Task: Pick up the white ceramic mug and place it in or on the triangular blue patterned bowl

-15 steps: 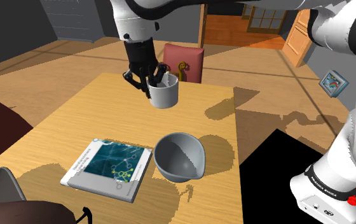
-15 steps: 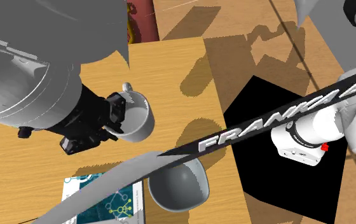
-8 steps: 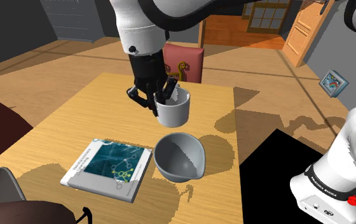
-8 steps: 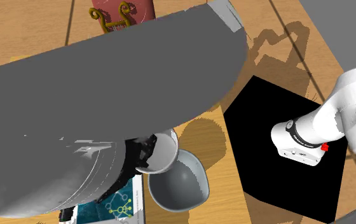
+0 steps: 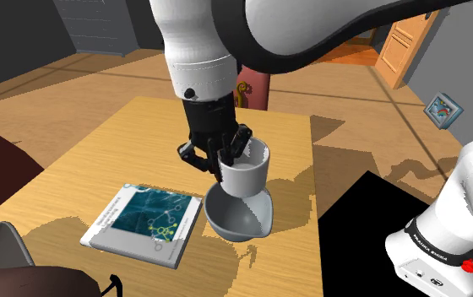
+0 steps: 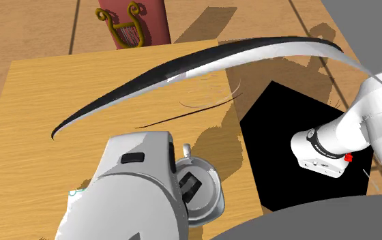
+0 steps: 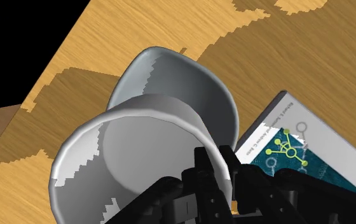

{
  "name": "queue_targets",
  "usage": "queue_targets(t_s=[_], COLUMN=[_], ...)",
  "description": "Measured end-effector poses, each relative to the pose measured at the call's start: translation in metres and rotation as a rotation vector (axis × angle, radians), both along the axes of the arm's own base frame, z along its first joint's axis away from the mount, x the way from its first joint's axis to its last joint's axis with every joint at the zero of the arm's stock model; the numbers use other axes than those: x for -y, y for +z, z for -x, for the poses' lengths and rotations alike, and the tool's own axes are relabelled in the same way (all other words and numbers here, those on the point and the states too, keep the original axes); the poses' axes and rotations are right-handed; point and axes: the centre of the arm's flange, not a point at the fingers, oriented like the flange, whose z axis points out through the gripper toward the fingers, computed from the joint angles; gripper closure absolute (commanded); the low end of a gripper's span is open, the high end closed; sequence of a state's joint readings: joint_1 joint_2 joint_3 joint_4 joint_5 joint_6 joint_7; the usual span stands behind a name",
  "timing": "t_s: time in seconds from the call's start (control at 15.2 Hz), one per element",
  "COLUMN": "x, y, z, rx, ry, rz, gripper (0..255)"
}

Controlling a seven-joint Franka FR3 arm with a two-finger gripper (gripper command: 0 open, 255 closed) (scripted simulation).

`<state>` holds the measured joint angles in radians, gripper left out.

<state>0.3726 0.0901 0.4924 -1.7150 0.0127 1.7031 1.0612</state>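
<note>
A: Check table (image 5: 100,160): wooden, carrying a book (image 5: 146,221) and a plain grey bowl (image 5: 239,223).

B: Confirmed. Locate mug (image 5: 248,177).

A: Lifted off the table, upright, mouth up, directly over the bowl and close to it. Clamped by its wall in the gripper (image 5: 225,159), one finger inside, one outside.

B: Judged next: lower straight down along the mug's upright axis, then release.
</note>
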Motion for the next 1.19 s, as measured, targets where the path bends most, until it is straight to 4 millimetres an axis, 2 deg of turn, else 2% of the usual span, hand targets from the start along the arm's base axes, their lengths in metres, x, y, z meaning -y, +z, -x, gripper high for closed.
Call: queue_targets(t_s=[0.73, 1.19], x=[-0.002, -0.001], y=[-0.058, -0.066], z=[0.0, 0.001], rx=[0.0, 0.0], ry=[-0.001, -0.001], rz=[0.0, 0.0], gripper=[255, 255])
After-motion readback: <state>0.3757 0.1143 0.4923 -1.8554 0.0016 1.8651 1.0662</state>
